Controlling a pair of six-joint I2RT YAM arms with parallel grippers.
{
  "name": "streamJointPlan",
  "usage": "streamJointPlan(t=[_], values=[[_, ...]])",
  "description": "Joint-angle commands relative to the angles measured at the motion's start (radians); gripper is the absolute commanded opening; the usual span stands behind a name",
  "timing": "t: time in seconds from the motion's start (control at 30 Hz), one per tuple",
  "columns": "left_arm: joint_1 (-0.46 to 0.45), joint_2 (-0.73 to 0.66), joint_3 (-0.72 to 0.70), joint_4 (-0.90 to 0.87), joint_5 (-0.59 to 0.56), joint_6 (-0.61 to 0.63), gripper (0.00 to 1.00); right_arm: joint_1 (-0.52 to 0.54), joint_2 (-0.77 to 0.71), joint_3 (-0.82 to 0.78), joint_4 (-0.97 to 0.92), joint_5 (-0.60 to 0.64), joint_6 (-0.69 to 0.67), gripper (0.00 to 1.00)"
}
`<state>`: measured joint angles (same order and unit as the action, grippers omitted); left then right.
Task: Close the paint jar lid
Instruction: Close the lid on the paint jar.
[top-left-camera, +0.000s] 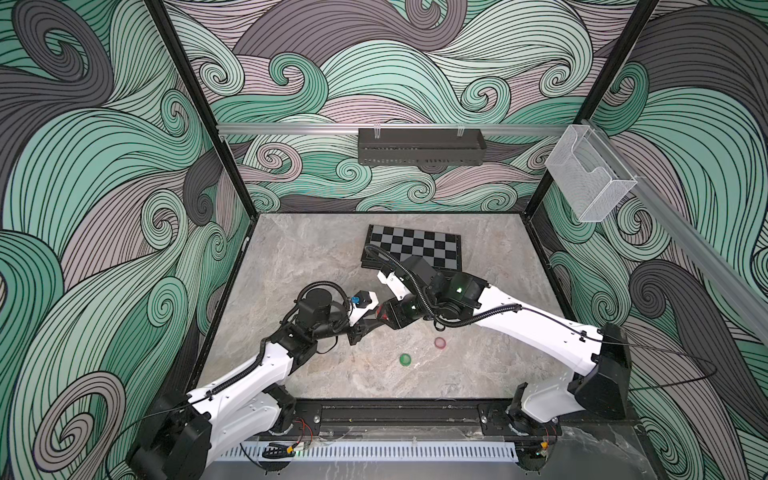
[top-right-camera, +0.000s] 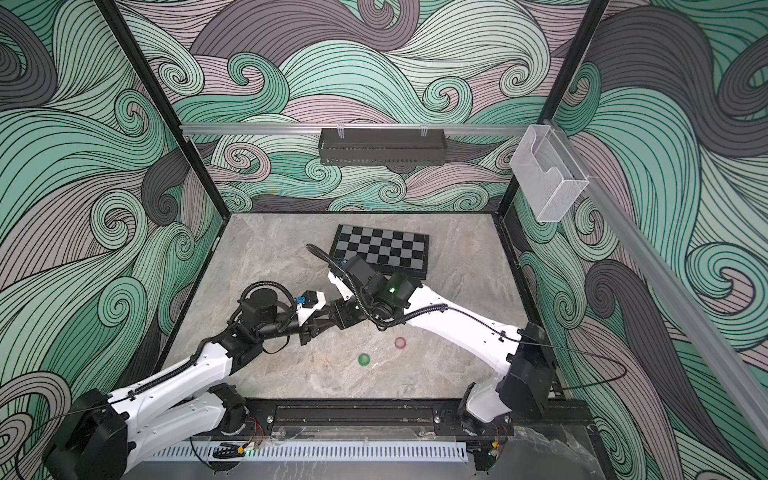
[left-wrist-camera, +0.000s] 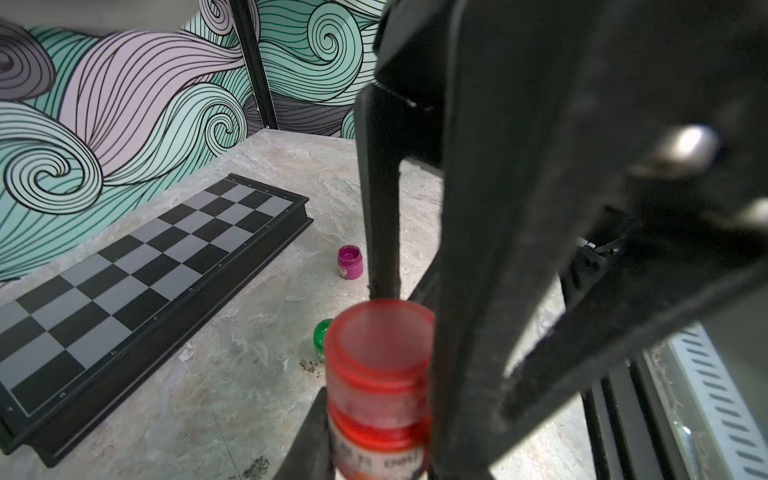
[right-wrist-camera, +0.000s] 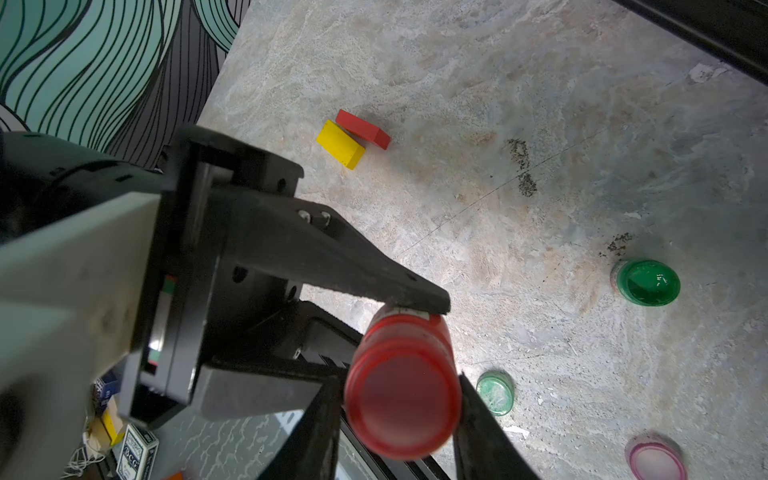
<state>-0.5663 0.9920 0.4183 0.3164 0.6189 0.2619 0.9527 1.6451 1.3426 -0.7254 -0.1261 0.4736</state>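
The red paint jar (left-wrist-camera: 378, 453) is held off the table, its labelled body clamped in my left gripper (left-wrist-camera: 378, 449), which is shut on it. The translucent red lid (right-wrist-camera: 403, 399) sits on the jar's mouth. The fingers of my right gripper (right-wrist-camera: 399, 399) stand close on either side of the lid. Whether they still press it does not show. In a top view both grippers meet tip to tip at mid-table, with a bit of the red jar (top-left-camera: 382, 315) between them.
An open green jar (right-wrist-camera: 646, 282), a green lid (right-wrist-camera: 494, 392) and a pink lid (right-wrist-camera: 656, 457) lie on the table. A magenta jar (left-wrist-camera: 349, 262) stands near the chessboard (top-left-camera: 415, 245). Red (right-wrist-camera: 363, 129) and yellow (right-wrist-camera: 340, 143) blocks lie farther off.
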Motion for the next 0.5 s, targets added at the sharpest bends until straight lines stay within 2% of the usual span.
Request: streamJointPlan(t=[0.0,0.23,0.47], values=[[-0.006,0.005,0.054,0.063,0.022,0.019,0.27,-0.011,-0.008,0.03,0.004,-0.038,-0.013,0.51],[-0.006,0.011,0.062,0.038,0.02,0.022,0.27,-0.046,-0.069,0.041,-0.005,-0.034,-0.074,0.62],[-0.006,0.028,0.093,-0.007,0.039,0.027,0.27,-0.103,-0.159,0.032,-0.005,-0.01,-0.213,0.87]])
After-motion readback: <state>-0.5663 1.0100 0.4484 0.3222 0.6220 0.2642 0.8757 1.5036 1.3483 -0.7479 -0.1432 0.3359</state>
